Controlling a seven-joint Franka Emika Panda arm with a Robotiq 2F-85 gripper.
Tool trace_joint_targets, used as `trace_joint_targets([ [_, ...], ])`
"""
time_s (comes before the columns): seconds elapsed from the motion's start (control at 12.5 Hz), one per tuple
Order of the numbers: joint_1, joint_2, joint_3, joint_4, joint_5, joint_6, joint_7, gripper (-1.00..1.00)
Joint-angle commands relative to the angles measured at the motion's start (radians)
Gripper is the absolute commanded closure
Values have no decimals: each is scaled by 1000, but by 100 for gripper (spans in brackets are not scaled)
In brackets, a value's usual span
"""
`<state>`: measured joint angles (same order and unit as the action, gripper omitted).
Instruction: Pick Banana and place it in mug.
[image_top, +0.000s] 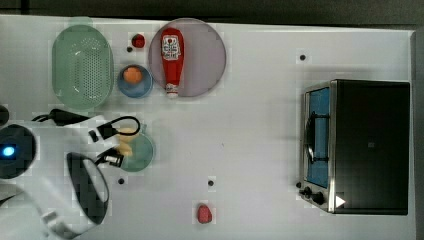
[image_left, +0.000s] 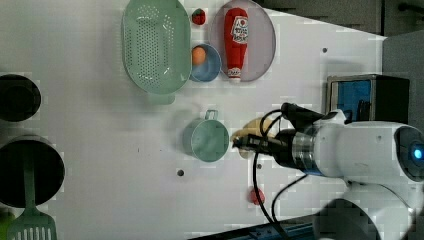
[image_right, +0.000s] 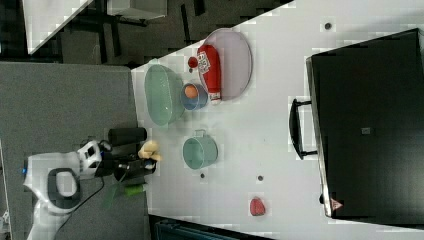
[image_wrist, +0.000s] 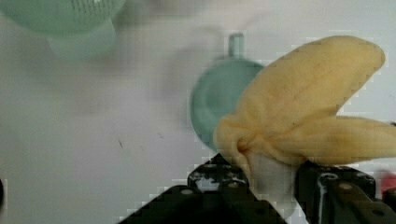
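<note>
The pale yellow banana (image_wrist: 299, 107) sits between my gripper's fingers, and the gripper (image_wrist: 271, 179) is shut on its stem end. In the top view the banana (image_top: 125, 142) overlaps the left rim of the muted-green mug (image_top: 139, 154), with the gripper (image_top: 117, 148) just to its left. In the left view the banana (image_left: 247, 135) and gripper (image_left: 240, 144) hang at the right side of the mug (image_left: 206, 141). The right view shows the banana (image_right: 150, 149) held up off the table, left of the mug (image_right: 200, 152). The mug (image_wrist: 217, 100) stands upright with nothing in it.
A pale-green colander (image_top: 82, 67), a blue bowl (image_top: 135, 89) with an orange ball, and a ketchup bottle (image_top: 172, 60) on a plate (image_top: 207, 55) lie beyond the mug. A toaster oven (image_top: 360, 145) stands at the top view's right. Small red toys (image_top: 204, 214) lie about.
</note>
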<state>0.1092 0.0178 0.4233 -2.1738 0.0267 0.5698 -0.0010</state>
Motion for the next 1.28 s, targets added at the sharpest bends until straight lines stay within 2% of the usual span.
trace_joint_targets([
  [0.08,-34,44,-13,-67,6,124,74,30],
  [0.4,-36,87,-15,-105,6,195,74,29],
  [0.48,-36,94,-14,-116,6,209,74,-1],
  [0.72,-35,88,-14,-118,6,245,74,-68],
  [0.8,-36,86,-15,-117,6,248,74,-96],
  [1.12,-49,35,-52,-68,6,243,97,-100],
  [1.28,-59,-26,-107,-14,6,163,97,-100],
])
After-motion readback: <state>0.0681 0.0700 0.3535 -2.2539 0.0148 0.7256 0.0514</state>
